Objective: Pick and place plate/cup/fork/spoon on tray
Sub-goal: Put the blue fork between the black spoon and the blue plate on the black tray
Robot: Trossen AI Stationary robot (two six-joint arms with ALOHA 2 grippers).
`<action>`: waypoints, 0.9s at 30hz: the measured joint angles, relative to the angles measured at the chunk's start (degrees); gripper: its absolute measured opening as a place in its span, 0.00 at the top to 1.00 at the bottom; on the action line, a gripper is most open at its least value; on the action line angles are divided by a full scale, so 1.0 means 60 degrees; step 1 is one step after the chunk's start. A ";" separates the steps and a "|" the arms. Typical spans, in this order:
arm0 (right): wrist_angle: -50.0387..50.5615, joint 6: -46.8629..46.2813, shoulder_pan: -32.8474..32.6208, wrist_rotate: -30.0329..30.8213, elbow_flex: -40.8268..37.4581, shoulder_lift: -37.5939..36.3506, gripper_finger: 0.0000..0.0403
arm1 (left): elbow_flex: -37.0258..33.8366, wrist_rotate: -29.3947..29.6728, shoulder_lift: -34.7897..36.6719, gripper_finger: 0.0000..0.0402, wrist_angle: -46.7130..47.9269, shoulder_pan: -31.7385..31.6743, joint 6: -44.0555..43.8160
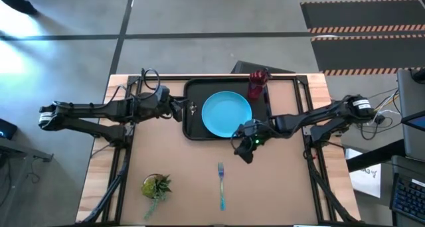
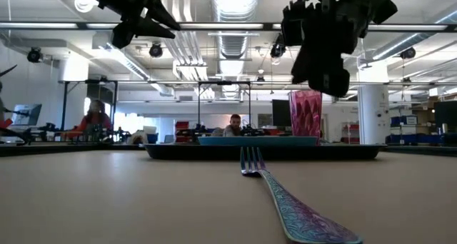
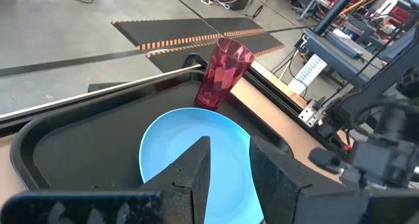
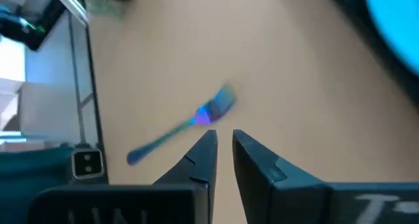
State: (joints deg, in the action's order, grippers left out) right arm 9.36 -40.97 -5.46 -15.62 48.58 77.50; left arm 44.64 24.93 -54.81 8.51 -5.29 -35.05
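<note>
large black rectangular tray (image 1: 194, 114) at the table's far middle, round light-blue plate (image 1: 226, 113) in it, dark-red translucent tumbler (image 1: 257, 85) in its far right corner, blue-handled fork (image 1: 221, 184) on the wooden table (image 1: 279, 187) nearer the front, small green potted plant (image 1: 155, 186) left of the fork

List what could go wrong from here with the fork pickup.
1. The fork lies flat on the bare table, and the right claw hangs to the right of it with only a narrow gap, so it may skid off the thin handle.
2. The tray already holds the plate and cup, and the left claw hovers over its edge; bringing the fork in could knock the cup.
</note>
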 joint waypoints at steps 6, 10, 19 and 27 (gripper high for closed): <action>-0.1006 -0.0737 -0.0409 -0.0334 0.0000 0.1035 0.81 | 0.0000 -0.0131 0.0000 0.78 0.0012 -0.0002 0.0001; -0.2074 -0.1108 -0.0466 -0.0643 0.0000 0.1777 0.74 | 0.0000 -0.0207 0.0000 0.78 0.0023 -0.0002 0.0002; -0.2540 -0.1300 -0.0466 -0.1226 0.0740 0.3346 0.65 | 0.0000 -0.0649 0.0001 0.78 0.0044 -0.0002 0.0233; -0.2243 -0.0406 -0.0462 -0.1668 0.2347 0.4638 0.66 | 0.0000 -0.0964 0.0011 0.78 0.0036 -0.0002 0.0251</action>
State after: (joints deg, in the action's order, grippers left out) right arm -4.10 -43.41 -8.23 -25.63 62.66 105.33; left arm 44.64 19.15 -54.74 8.73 -5.30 -33.54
